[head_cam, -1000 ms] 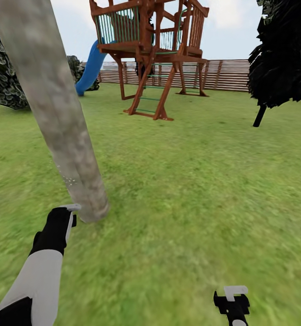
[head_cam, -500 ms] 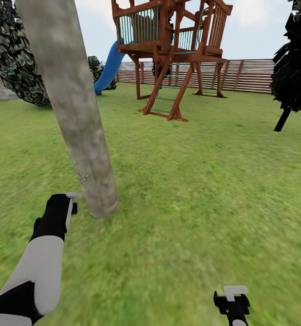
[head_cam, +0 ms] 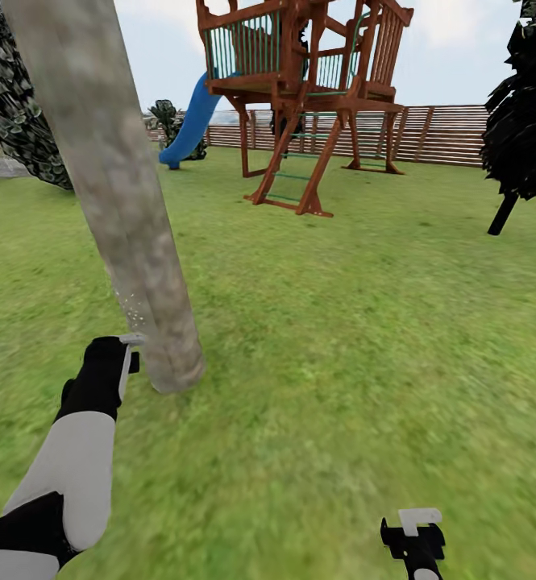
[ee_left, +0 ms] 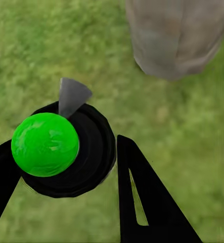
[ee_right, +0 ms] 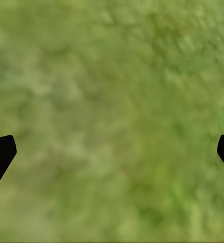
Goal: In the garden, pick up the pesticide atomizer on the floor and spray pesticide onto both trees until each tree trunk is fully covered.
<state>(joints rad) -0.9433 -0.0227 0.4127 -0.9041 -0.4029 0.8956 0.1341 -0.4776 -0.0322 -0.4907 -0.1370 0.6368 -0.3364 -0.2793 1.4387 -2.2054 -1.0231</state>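
Shifted since half a second ago: your head view has swung slightly, and the trunk base now reads a little lower and nearer your left gripper [head_cam: 126, 354].

Item 1: left gripper, black fingers [ee_left: 142, 202] clamped on the pesticide atomizer with the black round body and bright green ball cap [ee_left: 46, 144]; its grey nozzle points toward the thick mottled grey-brown tree trunk [head_cam: 114, 185], just beside the trunk's base. Fine pale droplets [head_cam: 129, 306] speckle the bark above the gripper.

Item 2: right gripper [head_cam: 413, 536], held low over the green grass lawn [head_cam: 364, 322], fingers [ee_right: 0, 154] spread wide, holding nothing.

Item 3: background: red-brown wooden play tower with a blue slide [head_cam: 300, 97], brown slatted fence [head_cam: 445, 133], dark narrow tree [head_cam: 525, 113].
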